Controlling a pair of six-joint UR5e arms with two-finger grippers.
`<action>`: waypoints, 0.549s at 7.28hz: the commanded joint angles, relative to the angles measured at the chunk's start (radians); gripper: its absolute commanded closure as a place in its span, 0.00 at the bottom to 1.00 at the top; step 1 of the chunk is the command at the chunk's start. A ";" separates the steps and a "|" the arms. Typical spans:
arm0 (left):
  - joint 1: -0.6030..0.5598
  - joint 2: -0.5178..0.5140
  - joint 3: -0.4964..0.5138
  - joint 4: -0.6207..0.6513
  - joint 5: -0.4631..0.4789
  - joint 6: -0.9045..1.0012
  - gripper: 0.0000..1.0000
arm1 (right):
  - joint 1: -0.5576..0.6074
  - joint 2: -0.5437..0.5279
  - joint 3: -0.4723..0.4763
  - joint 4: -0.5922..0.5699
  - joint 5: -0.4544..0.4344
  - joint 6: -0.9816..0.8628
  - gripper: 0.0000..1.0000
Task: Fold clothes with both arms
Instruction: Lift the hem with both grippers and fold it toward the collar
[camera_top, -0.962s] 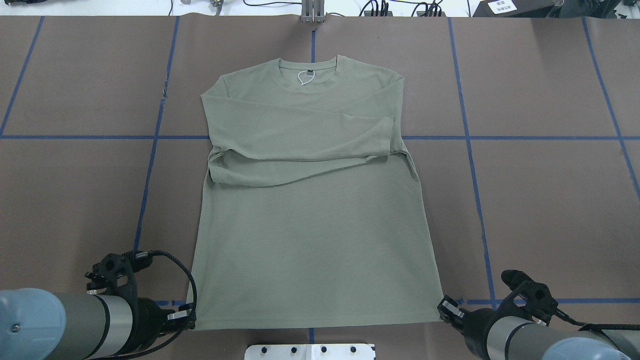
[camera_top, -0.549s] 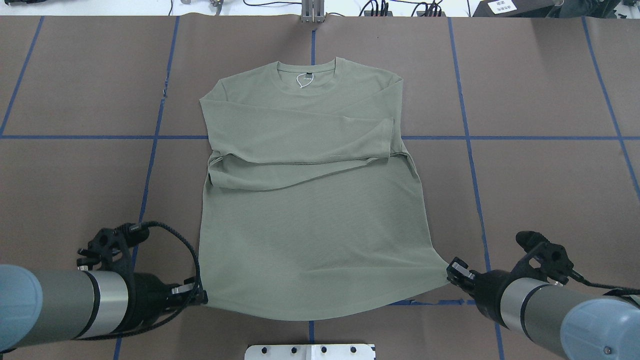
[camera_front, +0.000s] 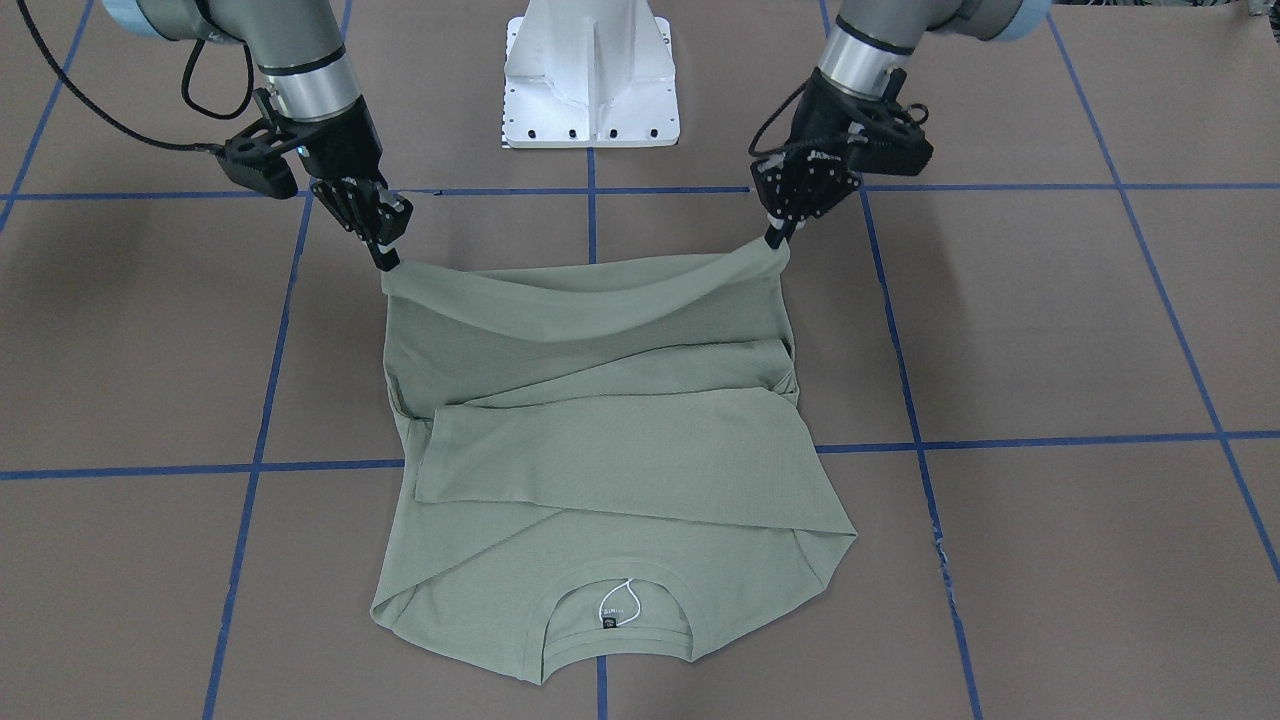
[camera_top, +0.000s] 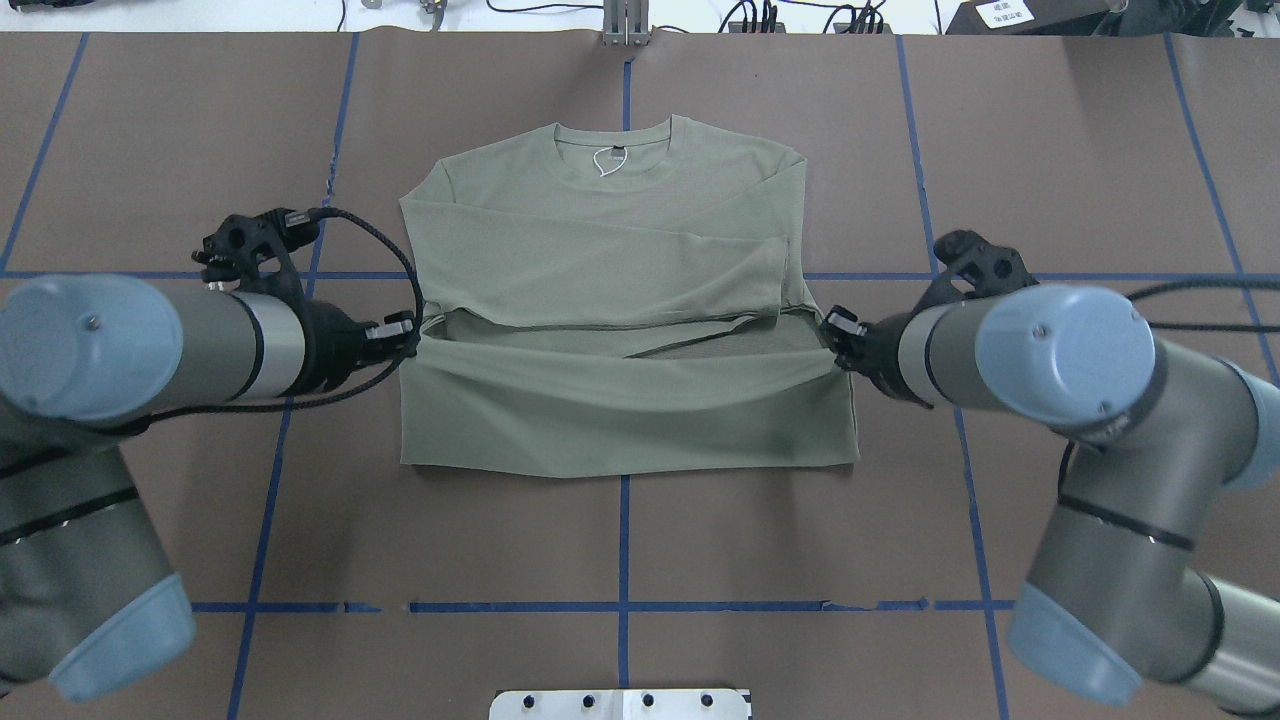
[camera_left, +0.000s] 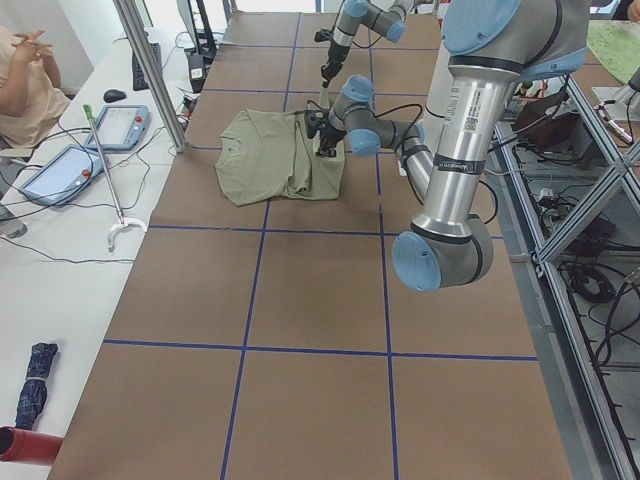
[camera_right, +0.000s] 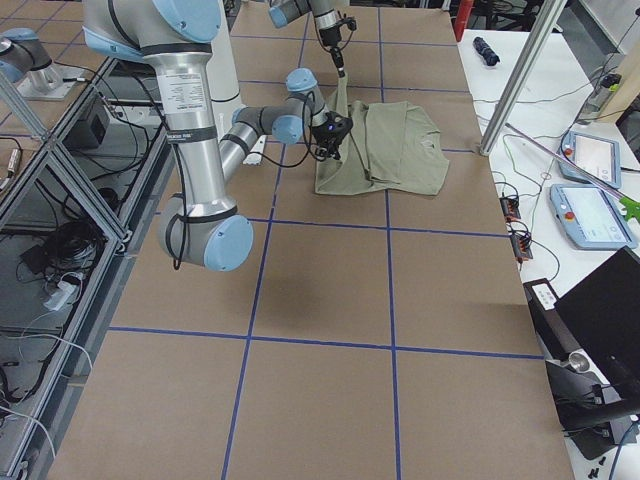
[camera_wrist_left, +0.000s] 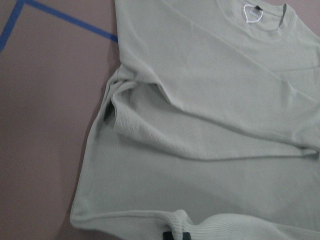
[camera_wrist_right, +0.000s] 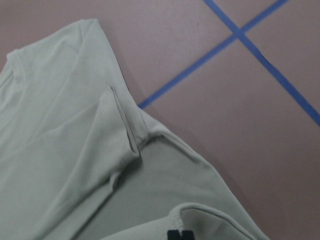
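The pale sage-green shirt (camera_top: 600, 230) lies on the brown table with its neck and white loop (camera_top: 607, 160) at the far side and both sleeves folded across the chest. My left gripper (camera_top: 405, 335) is shut on the hem's left corner, and my right gripper (camera_top: 835, 335) is shut on the right corner. The hem hangs raised between them (camera_front: 590, 290), above the shirt's middle, with the lower body doubled under it. In the front-facing view the left gripper (camera_front: 775, 238) is on the right and the right gripper (camera_front: 388, 262) on the left. Each wrist view shows cloth bunched at the fingertips (camera_wrist_left: 175, 235) (camera_wrist_right: 179, 234).
The white pedestal base (camera_front: 590, 75) stands at the robot's side of the table. Blue tape lines (camera_top: 620, 607) grid the brown cover. Cables and plugs run along the far edge (camera_top: 760, 15). A person (camera_left: 25, 80) sits at a side table with tablets (camera_left: 125, 125).
Both grippers have lifted the hem corners off the near table and carried them away from the robot toward the shirt's middle. The lower body now folds over itself.
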 joint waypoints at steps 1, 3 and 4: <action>-0.132 -0.038 0.169 -0.101 -0.001 0.110 1.00 | 0.132 0.167 -0.224 -0.023 0.052 -0.129 1.00; -0.172 -0.134 0.330 -0.127 0.001 0.162 1.00 | 0.172 0.298 -0.444 0.009 0.052 -0.183 1.00; -0.178 -0.184 0.410 -0.161 0.003 0.162 1.00 | 0.185 0.348 -0.593 0.132 0.052 -0.182 1.00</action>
